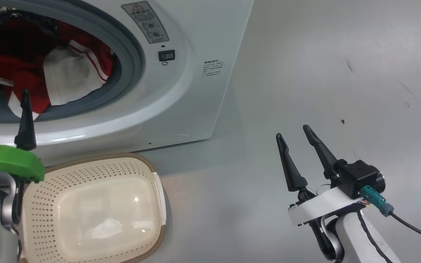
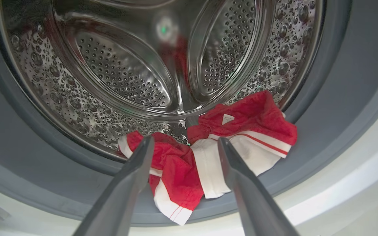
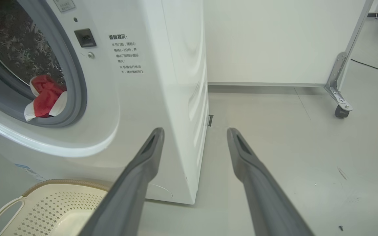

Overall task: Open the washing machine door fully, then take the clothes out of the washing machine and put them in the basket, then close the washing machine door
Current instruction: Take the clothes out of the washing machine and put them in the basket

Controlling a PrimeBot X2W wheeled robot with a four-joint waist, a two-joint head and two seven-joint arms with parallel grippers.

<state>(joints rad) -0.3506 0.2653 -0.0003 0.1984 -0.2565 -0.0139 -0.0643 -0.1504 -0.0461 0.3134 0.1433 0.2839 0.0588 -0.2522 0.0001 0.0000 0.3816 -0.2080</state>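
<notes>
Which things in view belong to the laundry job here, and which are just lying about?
Job: washing machine; red-and-white clothes at its mouth; basket on the floor before it; left gripper, open, pointing at the clothes; right gripper, open, over the floor.

Lying about: small dark screw on the floor; caster of a metal frame; black cable.

left gripper (image 2: pixel 185 140) has its two dark fingers spread wide with nothing between them; in the head view one finger (image 1: pixel 25 124) rises straight up from a green wrist cover (image 1: pixel 11 160). right gripper (image 1: pixel 293 131) is likewise spread wide and empty, fingers tilted up and leftward above a white wrist bracket (image 1: pixel 323 204) and pale forearm (image 1: pixel 356 233)
</notes>
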